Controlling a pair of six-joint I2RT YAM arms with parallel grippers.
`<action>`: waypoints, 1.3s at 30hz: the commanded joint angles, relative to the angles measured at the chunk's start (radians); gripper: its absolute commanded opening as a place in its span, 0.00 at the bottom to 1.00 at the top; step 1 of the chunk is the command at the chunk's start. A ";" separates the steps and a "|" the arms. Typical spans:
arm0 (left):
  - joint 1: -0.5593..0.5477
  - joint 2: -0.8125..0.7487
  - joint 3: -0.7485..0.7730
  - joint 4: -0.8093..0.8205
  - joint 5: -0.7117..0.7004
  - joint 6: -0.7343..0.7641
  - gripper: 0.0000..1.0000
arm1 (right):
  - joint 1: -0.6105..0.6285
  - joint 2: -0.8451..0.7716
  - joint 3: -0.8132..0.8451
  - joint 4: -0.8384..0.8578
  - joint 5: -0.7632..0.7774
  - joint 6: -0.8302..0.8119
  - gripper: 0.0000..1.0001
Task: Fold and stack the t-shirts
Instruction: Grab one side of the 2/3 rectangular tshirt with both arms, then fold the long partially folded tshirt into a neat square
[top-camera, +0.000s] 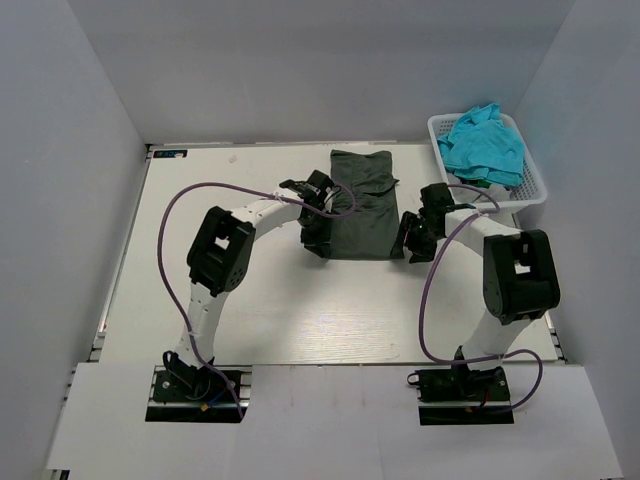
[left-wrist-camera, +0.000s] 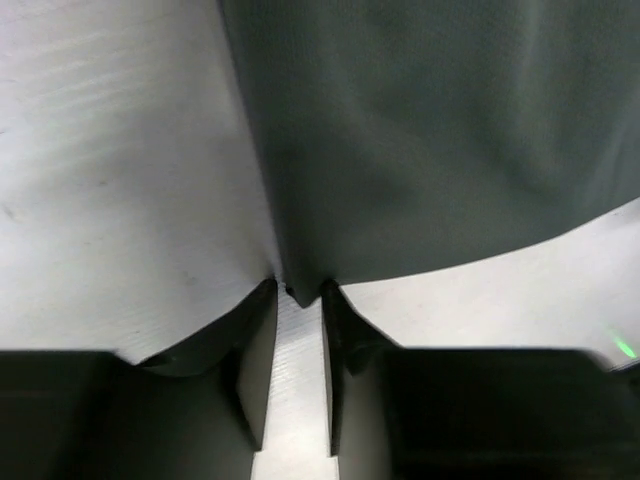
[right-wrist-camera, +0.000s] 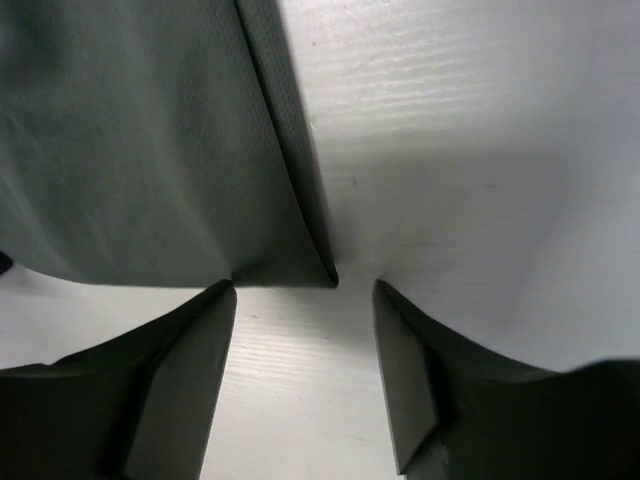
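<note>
Charcoal t-shirt (top-camera: 360, 205) lies flat at the middle of the bench (top-camera: 330, 320), laid out as a long rectangle with its short lower edge towards the arms. The turquoise t-shirts (top-camera: 485, 145) sit heaped in the white lattice basket (top-camera: 535, 185) at the upper right of the top view.

The wrist views show a fine, matte knit. It looks thin, soft and light, so it should droop as soon as it leaves the bench and sag between any two held points. The layers could slide apart unless they are pinched together. The two lower corners look like the best places to take hold, since the doubled edges there give some thickness to bite on. The bench is pale and smooth with faint streaks, which suggests the cloth will drag across it easily.

The left tool (left-wrist-camera: 298, 300) has its jaws drawn to a narrow gap, with the shirt's lower left corner poking in at the tips. I cannot tell whether the cloth is pinched. The right tool (right-wrist-camera: 305, 290) is released, its jaws spread wide either side of the lower right corner and apart from it.
</note>
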 joint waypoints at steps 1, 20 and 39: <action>-0.006 0.021 -0.017 0.027 0.016 0.004 0.28 | 0.007 0.042 -0.027 0.039 -0.055 0.005 0.62; -0.024 -0.292 -0.289 -0.103 0.089 -0.033 0.00 | 0.022 -0.236 -0.187 -0.220 -0.213 -0.045 0.00; -0.063 -0.527 -0.089 -0.569 0.195 -0.062 0.00 | 0.105 -0.595 -0.068 -0.619 -0.462 0.015 0.00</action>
